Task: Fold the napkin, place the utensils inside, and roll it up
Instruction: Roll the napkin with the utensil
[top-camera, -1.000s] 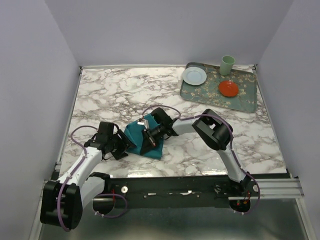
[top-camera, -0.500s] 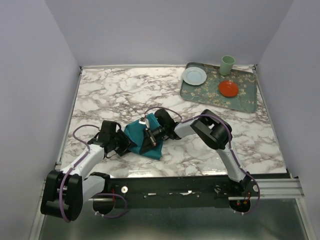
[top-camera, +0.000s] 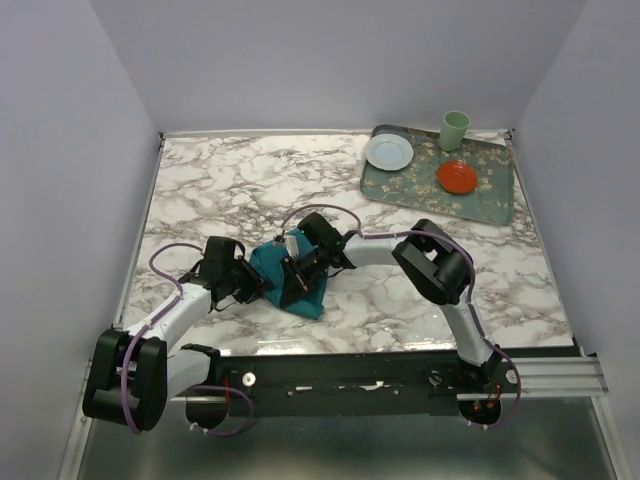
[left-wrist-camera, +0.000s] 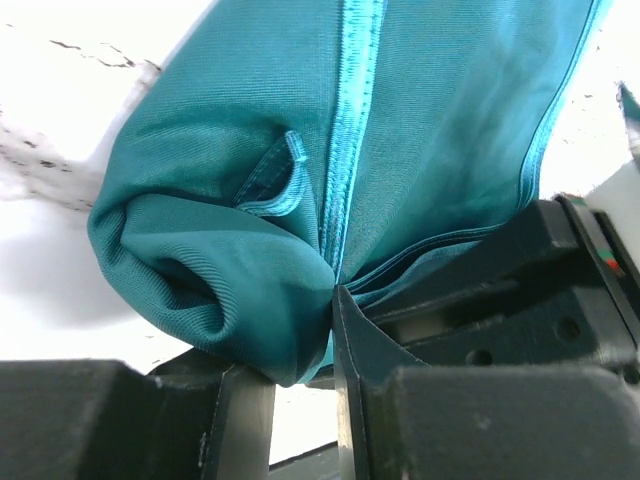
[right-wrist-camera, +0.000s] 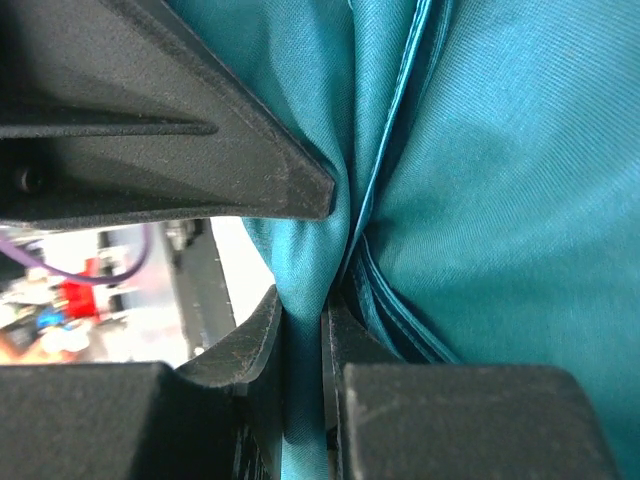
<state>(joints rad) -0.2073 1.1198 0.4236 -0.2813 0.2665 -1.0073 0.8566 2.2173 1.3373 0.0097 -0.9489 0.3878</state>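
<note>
The teal napkin (top-camera: 270, 262) lies bunched into a loose roll near the table's front, between my two grippers. My left gripper (top-camera: 254, 287) meets it from the left. In the left wrist view its jaws (left-wrist-camera: 290, 345) have closed on the roll's rounded end (left-wrist-camera: 230, 300), and cloth touches both fingers. From the right, my right gripper (top-camera: 289, 288) is shut on a thin fold of the napkin (right-wrist-camera: 500, 200), pinched flat between its jaws (right-wrist-camera: 300, 310). Each gripper's black body shows close by in the other wrist view. The utensils are hidden.
A patterned grey-green tray (top-camera: 490, 200) sits at the back right with a white plate (top-camera: 387, 151), a red dish (top-camera: 456, 177) and a green cup (top-camera: 454, 129). The marble table (top-camera: 230, 190) has raised edges left and right.
My left gripper has slid right up to the napkin's left end and narrowed its jaws onto it. The right gripper has kept its pinch and shifted slightly left.
</note>
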